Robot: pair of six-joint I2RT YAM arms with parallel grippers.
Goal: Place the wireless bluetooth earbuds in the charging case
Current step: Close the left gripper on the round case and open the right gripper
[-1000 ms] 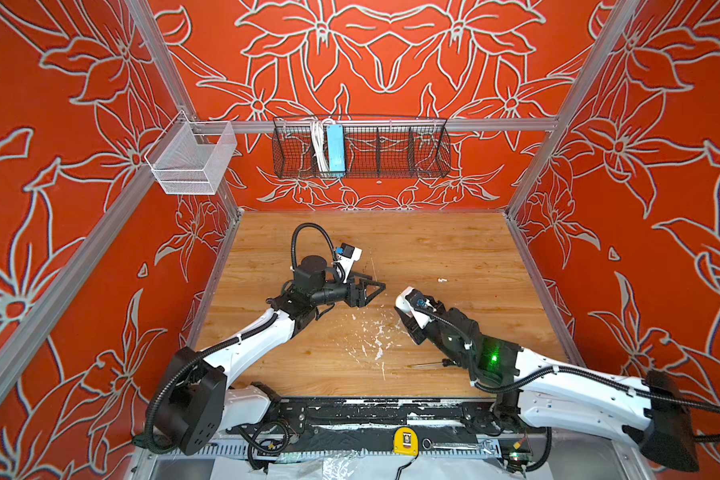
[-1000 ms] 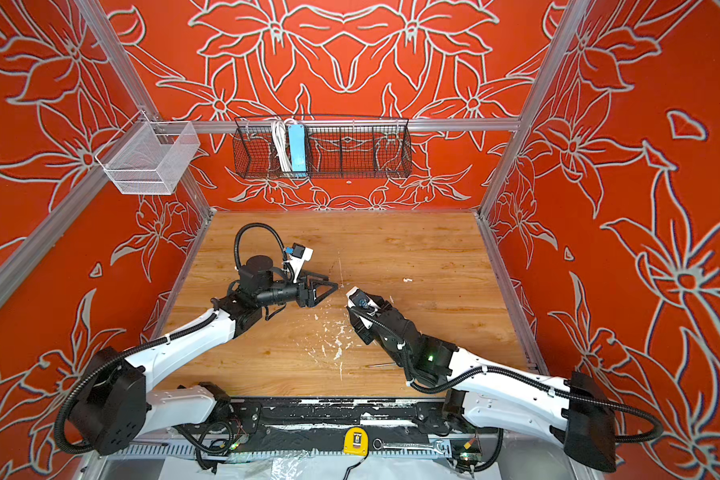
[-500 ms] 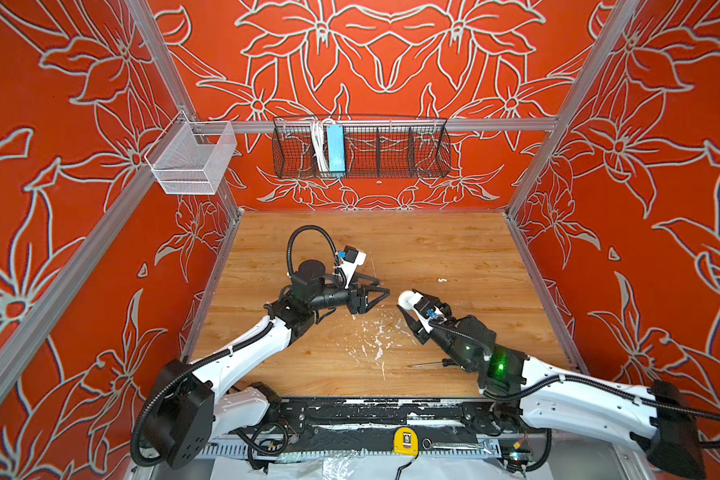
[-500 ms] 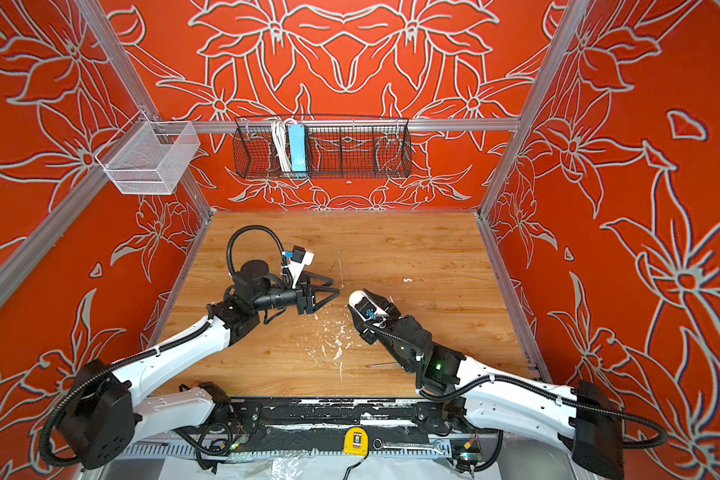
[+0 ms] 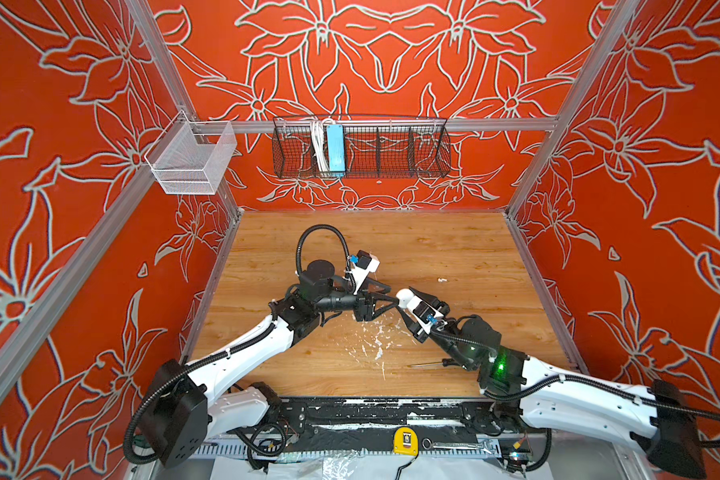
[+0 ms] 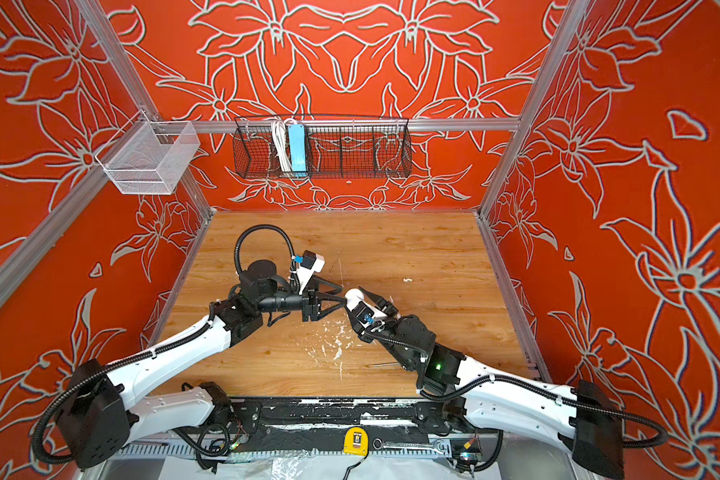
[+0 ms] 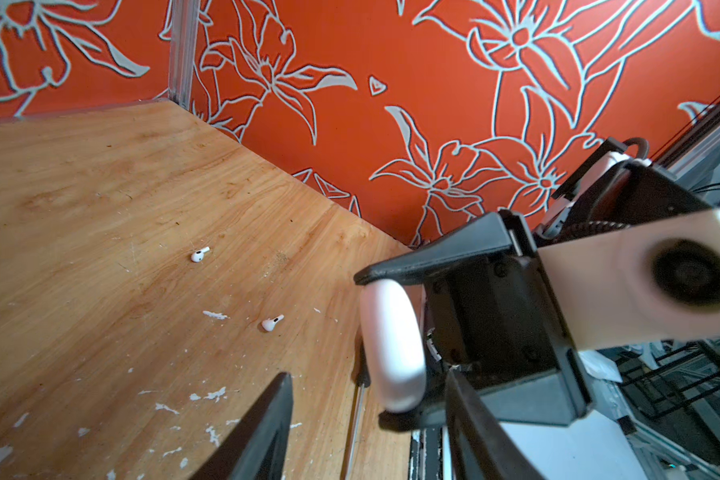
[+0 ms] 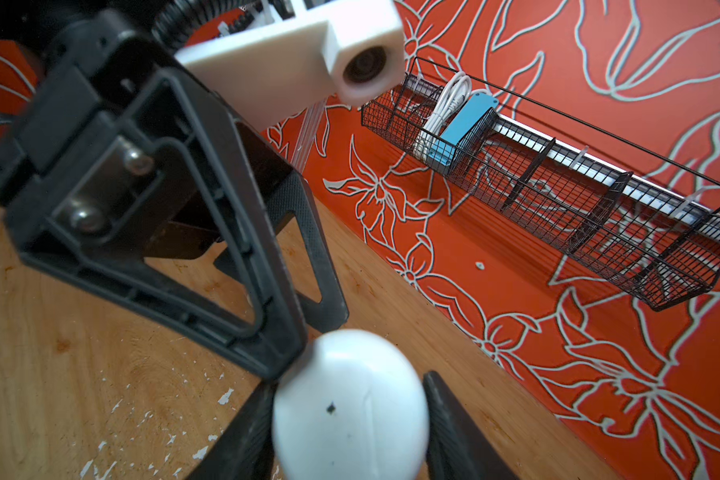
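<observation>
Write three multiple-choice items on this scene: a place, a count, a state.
1. Where is the case? A in the wall basket; B in the right gripper; C under a cloth.
2. How many earbuds lie on the table? A two; B none; C five.
3. The case is: A wide open; B in halves; C shut.
Key: 1 B, its fingers clamp the case; 2 A, the left wrist view shows two; 3 C, only a thin seam shows.

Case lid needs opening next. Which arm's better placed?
Left. The right pincer is clamped on the closed charging case, so it's occupied. The left pincer is free, with its jaws apart and its tips at the case's edge. It is probably best placed to pry the lid.
</observation>
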